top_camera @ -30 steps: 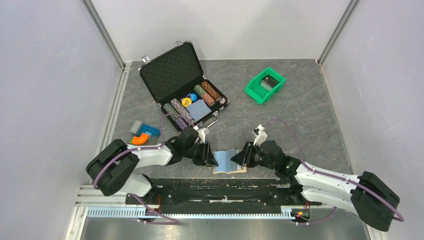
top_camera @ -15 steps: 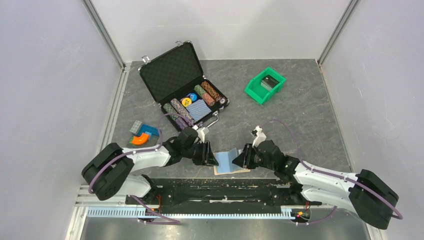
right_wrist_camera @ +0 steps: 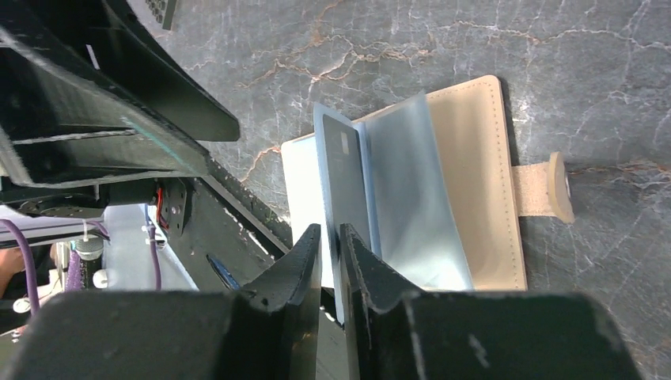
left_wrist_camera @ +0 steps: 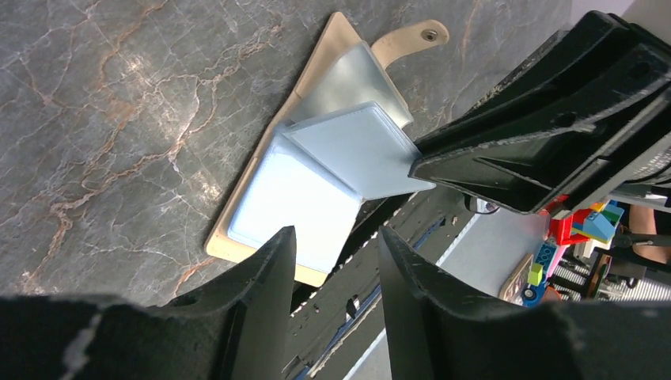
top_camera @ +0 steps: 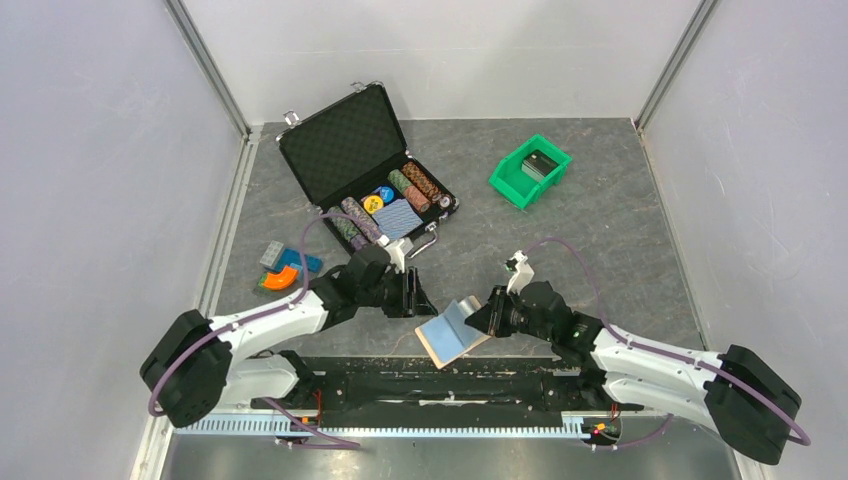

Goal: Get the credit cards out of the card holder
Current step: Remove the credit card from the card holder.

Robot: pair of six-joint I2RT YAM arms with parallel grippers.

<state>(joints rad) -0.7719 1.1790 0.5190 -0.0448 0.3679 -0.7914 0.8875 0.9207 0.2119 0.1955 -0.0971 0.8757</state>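
Item: left gripper [top_camera: 418, 298], on an arm stretched low over the table [top_camera: 610, 230], forearm running from its base toward the middle. Its fingers [left_wrist_camera: 265, 305] stand moderately apart with nothing between them. We place the card holder [right_wrist_camera: 475, 150] just beyond these fingertips, not touching them. Item: right gripper [right_wrist_camera: 328, 231], on an arm that also lies low, reaching in from the other side so that the two grippers face each other across the wallet. Its fingers are drawn close, pinching a light blue-grey inner leaf of the card holder that stands on edge between them. We see a dark credit card [right_wrist_camera: 345, 178] in that leaf. The tan cover lies spread open past the fingertips, its far part flat on the table, its side tab [right_wrist_camera: 542, 190] pointing away from the fingers. Whether the near edge is lifted we cannot tell.
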